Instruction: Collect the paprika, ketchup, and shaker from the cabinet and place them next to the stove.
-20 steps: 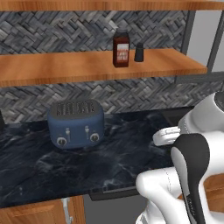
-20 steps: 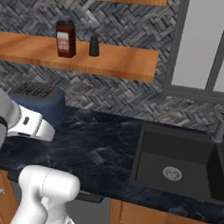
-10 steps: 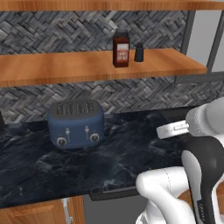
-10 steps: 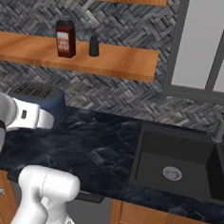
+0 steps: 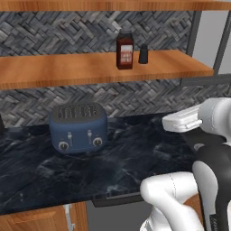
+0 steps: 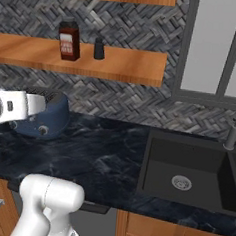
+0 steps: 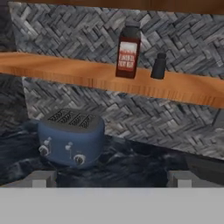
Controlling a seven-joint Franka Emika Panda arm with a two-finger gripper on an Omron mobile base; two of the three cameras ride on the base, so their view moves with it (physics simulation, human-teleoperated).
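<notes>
Clearly you're at the approach: the gripper (image 7: 109,181) hangs wide open and empty, high over the counter (image 5: 135,153). Paprika (image 7: 127,51) and shaker (image 7: 158,66) stand close together (not touching) on the cabinet (image 7: 78,75) shelf. Next, raise toward the paprika.

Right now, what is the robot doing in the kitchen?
The robot is getting ready to fetch things from the shelf. Its gripper is open and holds nothing, and it looks at the paprika jar and the little dark shaker standing side by side up there. Both are untouched. A blue toaster sits on the dark counter below.
</notes>
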